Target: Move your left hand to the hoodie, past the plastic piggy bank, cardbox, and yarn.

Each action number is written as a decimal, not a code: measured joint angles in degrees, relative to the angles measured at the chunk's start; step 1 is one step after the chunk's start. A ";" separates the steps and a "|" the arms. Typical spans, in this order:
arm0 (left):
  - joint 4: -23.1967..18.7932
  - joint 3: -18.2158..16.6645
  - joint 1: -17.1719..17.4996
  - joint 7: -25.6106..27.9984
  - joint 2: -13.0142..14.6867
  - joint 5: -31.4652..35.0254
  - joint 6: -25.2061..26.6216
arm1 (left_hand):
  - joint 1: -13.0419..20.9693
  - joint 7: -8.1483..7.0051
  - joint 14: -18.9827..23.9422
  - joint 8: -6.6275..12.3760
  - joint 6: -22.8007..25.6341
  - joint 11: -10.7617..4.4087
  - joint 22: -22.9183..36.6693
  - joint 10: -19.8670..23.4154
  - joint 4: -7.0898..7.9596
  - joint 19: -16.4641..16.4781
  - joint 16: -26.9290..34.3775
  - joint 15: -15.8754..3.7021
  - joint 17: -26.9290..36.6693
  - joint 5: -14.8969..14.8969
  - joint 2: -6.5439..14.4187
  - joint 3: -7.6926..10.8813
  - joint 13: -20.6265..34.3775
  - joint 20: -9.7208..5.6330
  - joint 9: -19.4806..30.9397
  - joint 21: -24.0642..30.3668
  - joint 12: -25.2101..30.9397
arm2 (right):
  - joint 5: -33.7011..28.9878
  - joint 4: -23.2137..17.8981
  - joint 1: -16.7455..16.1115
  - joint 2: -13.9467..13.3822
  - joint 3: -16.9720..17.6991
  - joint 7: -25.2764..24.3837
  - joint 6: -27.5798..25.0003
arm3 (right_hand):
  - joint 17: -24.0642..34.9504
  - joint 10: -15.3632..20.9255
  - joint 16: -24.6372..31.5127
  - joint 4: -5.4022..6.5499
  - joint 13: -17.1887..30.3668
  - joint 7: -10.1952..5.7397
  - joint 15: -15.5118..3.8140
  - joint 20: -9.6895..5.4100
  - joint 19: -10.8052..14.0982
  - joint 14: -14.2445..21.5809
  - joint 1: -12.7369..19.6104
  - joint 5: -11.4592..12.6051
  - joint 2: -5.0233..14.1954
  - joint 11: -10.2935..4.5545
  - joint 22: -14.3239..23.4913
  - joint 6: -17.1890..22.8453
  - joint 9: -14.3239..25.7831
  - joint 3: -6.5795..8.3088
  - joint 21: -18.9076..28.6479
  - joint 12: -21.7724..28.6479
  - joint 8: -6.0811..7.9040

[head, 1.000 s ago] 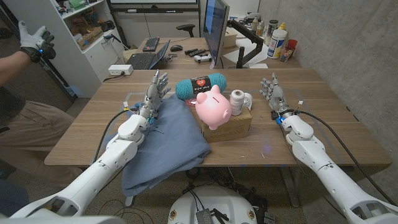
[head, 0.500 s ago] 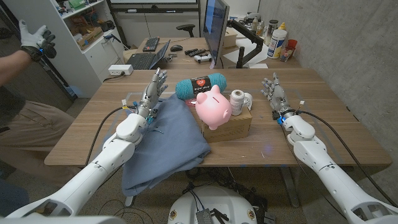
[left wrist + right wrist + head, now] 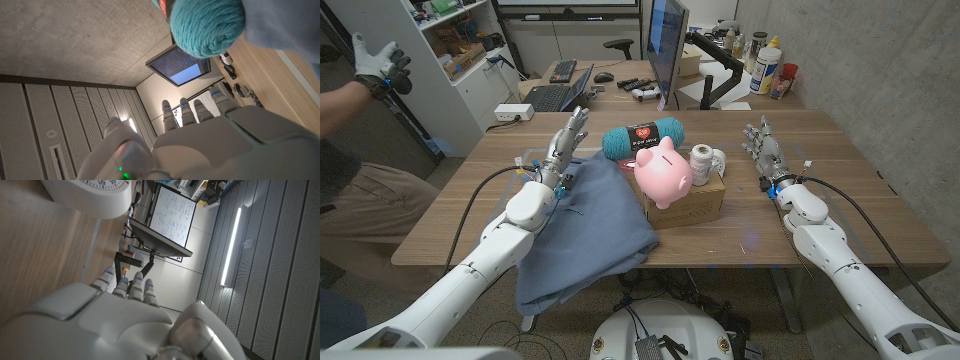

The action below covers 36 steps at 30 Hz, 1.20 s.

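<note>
A slate-blue hoodie (image 3: 585,225) lies on a light wooden table (image 3: 850,215), beside the white-and-grey left hand (image 3: 566,148). Just right of that hand sits teal yarn (image 3: 642,138) with a red label, near a pink plastic piggy bank (image 3: 663,170) atop a brown cardbox (image 3: 705,203). The right hand (image 3: 762,152) is white-and-grey too, with blue marks near the fingertips.
</note>
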 measured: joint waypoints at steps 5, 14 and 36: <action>-1.83 -0.22 1.08 1.19 0.54 2.27 0.72 | 0.00 -0.31 -0.14 0.00 -0.31 0.10 0.00 -0.26 0.00 -0.18 0.00 0.14 0.00 0.00 0.00 0.00 0.00 -0.19 0.00 0.00 0.00 | -0.02 0.04 -0.01 -0.11 0.08 0.23 -0.02 | 0.00 0.00 0.00 -0.08 0.00 0.00 0.03 0.32 0.32 -0.03 0.00 0.00 0.00 0.00 0.00 0.00 0.00 0.08 0.00 0.00 0.00; -5.24 -0.85 2.99 4.27 1.51 7.40 3.72 | 0.00 0.00 -0.37 0.01 -0.62 0.10 0.00 -0.26 0.00 -0.50 0.00 0.37 0.00 0.00 0.00 0.00 0.00 0.13 0.00 0.00 0.00 | -0.39 0.84 0.49 -0.43 -0.07 1.07 -0.12 | 0.00 0.00 0.00 -0.25 0.00 0.00 0.65 -0.43 -0.43 -1.47 0.00 0.00 0.00 0.00 0.00 0.00 0.00 0.25 -0.83 0.00 0.00; -10.53 -3.25 6.76 8.01 2.18 14.43 8.02 | 0.53 0.00 -1.38 0.01 -0.61 0.41 0.01 -0.56 -0.48 -0.86 0.01 0.48 -0.01 -0.21 0.07 0.01 -0.01 0.39 0.00 0.00 0.00 | -1.01 1.37 1.30 -0.32 -0.50 1.62 0.19 | -0.01 0.00 -0.27 -0.25 -0.01 0.00 0.40 -0.52 -0.94 -2.47 0.00 0.00 0.00 0.00 -0.01 0.00 -0.01 0.25 -1.45 0.00 0.00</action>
